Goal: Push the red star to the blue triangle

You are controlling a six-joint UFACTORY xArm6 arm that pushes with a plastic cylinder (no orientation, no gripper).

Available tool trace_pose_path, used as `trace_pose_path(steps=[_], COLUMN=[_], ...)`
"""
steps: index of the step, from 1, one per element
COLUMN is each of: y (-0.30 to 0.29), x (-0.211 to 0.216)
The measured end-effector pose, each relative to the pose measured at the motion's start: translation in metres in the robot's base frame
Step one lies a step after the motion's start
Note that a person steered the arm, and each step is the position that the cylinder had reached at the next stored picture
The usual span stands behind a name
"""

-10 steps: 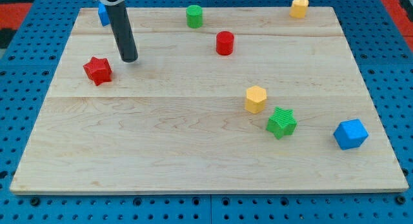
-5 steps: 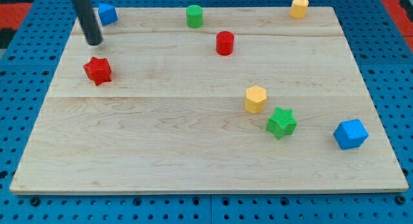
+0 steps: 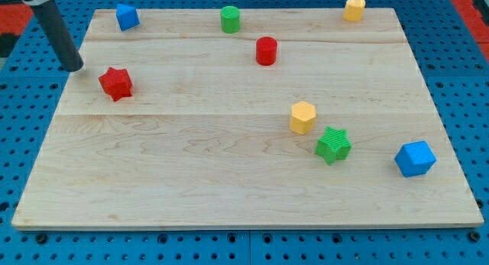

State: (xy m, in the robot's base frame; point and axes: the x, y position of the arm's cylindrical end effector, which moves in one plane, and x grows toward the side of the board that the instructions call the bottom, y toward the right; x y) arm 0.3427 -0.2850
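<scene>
Leftmost, my tip (image 3: 73, 67) rests at the left edge of the wooden surface (image 3: 229, 181), just off the board's side, with the rod slanting up toward the view's top left. There is no pincer on this arm, only the rod, so nothing opens or closes. The red star (image 3: 115, 83) lies near my tip, to its right and slightly toward the view's bottom, apart from it. The blue triangle (image 3: 127, 17) sits above the red star, near the surface's top-left corner, well apart from the star. Further right of the red star come the green cylinder (image 3: 230, 19) at the top edge and the red cylinder (image 3: 266, 50) just below it. Right of those, toward the view's bottom, the yellow hexagon (image 3: 302, 117) stands just beside the green star (image 3: 333, 145). The yellow block (image 3: 354, 8) sits near the top-right corner, and the blue cube (image 3: 415, 158) lies farthest right.
</scene>
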Motion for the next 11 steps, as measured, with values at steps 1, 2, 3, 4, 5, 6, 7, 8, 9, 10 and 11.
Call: trace_pose_path(steps=[1,2,3,4,5,6,7,8,9,10,11], y=[0.000,0.000,-0.002,-0.004,-0.007,-0.010,-0.010,-0.010,-0.010,-0.010,-0.006], x=[0.000,0.000,0.000,0.000,0.000,0.000,0.000,0.000,0.000,0.012,0.031])
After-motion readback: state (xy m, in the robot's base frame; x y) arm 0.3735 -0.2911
